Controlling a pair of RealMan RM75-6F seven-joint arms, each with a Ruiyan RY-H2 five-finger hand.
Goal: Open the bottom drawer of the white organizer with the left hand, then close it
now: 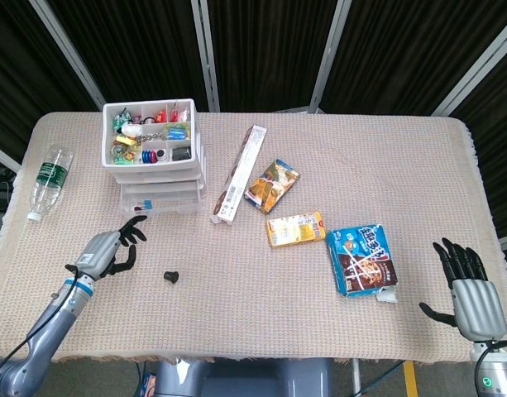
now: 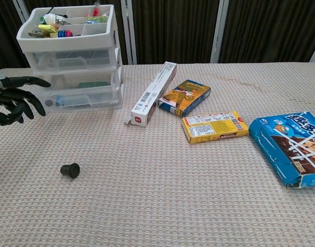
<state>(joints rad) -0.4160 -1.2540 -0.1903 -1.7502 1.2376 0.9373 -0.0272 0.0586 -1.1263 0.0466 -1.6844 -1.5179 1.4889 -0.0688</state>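
Note:
The white organizer [image 1: 152,136] [image 2: 70,46] stands at the table's back left, its top tray full of small items. Its bottom drawer [image 1: 162,201] [image 2: 82,96] sticks out a little past the one drawer above it. My left hand [image 1: 108,251] [image 2: 13,100] hovers in front of and to the left of the organizer, apart from the drawer, fingers spread and holding nothing. My right hand [image 1: 468,289] hovers near the table's front right corner with its fingers apart and empty; the chest view does not show it.
A small black cap [image 1: 171,276] [image 2: 70,170] lies just right of the left hand. A plastic bottle [image 1: 49,180] lies at the left edge. A long white box [image 1: 239,174], a snack pack [image 1: 272,185], a yellow box [image 1: 295,229] and a blue package [image 1: 362,260] lie across the middle.

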